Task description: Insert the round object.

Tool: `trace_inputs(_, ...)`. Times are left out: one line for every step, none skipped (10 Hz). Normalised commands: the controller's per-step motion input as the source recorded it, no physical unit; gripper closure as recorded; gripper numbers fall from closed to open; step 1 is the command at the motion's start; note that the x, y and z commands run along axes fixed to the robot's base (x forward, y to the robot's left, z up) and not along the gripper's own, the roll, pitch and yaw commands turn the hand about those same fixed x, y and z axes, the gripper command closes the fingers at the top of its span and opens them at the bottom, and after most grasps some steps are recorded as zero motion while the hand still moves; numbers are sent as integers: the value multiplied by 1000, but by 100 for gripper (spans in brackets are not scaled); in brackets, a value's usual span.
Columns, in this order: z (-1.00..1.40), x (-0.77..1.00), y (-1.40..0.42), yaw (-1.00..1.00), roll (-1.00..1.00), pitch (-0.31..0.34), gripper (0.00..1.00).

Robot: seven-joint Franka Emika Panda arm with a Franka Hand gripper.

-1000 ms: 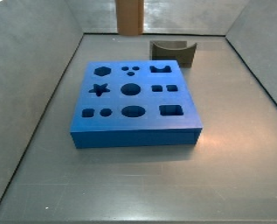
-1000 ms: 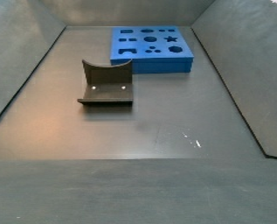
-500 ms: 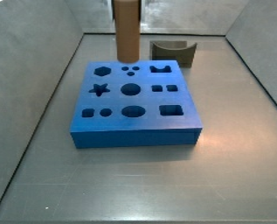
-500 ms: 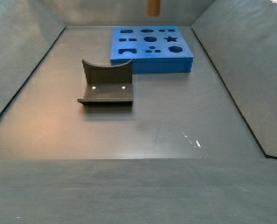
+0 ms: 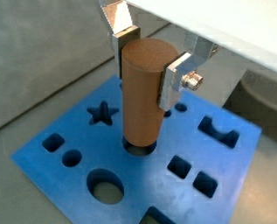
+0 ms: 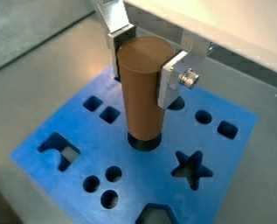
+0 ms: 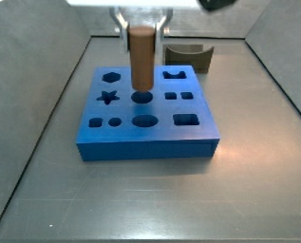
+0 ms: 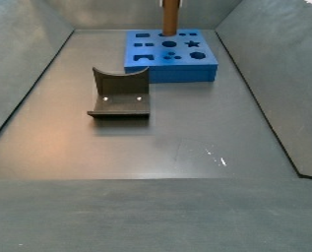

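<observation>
Over the blue block (image 7: 150, 116), the gripper (image 5: 148, 54) clamps the upright wooden peg (image 5: 145, 94), its base at the central round hole (image 7: 141, 97); the dark notched block (image 7: 188, 55) sits at one o'clock.

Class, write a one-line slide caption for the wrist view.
The hand holds the upright round peg, its lower end at a round hole in the blue block.

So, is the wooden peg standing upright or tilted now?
Upright: the wooden peg hangs vertical in the tool, its lower end at the blue block's middle round hole.
</observation>
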Motion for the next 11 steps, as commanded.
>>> trace_inputs(-434, 0, 54, -34, -21, -1, 100)
trace_inputs(-403, -46, 86, -17, -14, -3, 100)
trace_inputs(-309, -151, 111, 0, -4, -11, 100)
trace_inputs(-260, -114, 74, 0, -6, -10, 100)
trace_inputs(-346, 0, 0, -11, -31, 0, 100)
trace_inputs(-463, 17, 0, -97, -23, 0, 100)
trace_inputs(-529, 14, 0, -120, -44, -19, 100)
trace_inputs(-594, 43, 0, -154, -4, -4, 100)
trace_inputs(-623, 49, 0, -194, -16, -9, 100)
trace_inputs(-563, 71, 0, -197, -49, -3, 100)
trace_inputs(-443, 0, 6, -183, -69, -16, 100)
